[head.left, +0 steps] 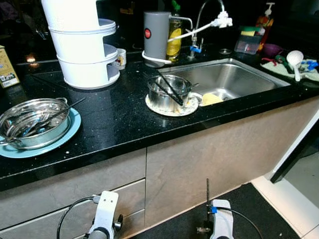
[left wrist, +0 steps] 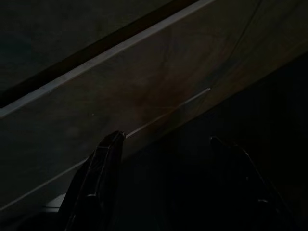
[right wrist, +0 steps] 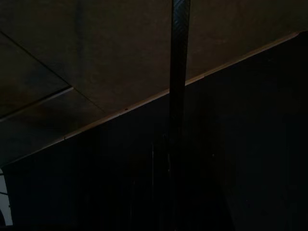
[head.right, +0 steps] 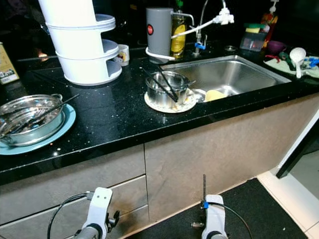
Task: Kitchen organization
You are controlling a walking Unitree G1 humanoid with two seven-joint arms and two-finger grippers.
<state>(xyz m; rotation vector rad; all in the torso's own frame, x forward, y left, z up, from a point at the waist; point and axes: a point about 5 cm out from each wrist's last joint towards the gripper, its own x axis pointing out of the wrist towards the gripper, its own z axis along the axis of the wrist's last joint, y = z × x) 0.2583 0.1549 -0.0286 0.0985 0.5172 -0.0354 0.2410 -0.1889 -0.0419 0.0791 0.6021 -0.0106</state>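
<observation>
White arms hang low before cabinet [head.left: 199, 154], idle.

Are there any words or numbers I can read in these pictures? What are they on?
No words or numbers are readable.
Box at the counter's left edge: print too small and blurred.
Mug by the white tiered rack: picture, blurred.
Grey canister: round red mark, no legible text.
Yellow bottle: label not readable.
</observation>
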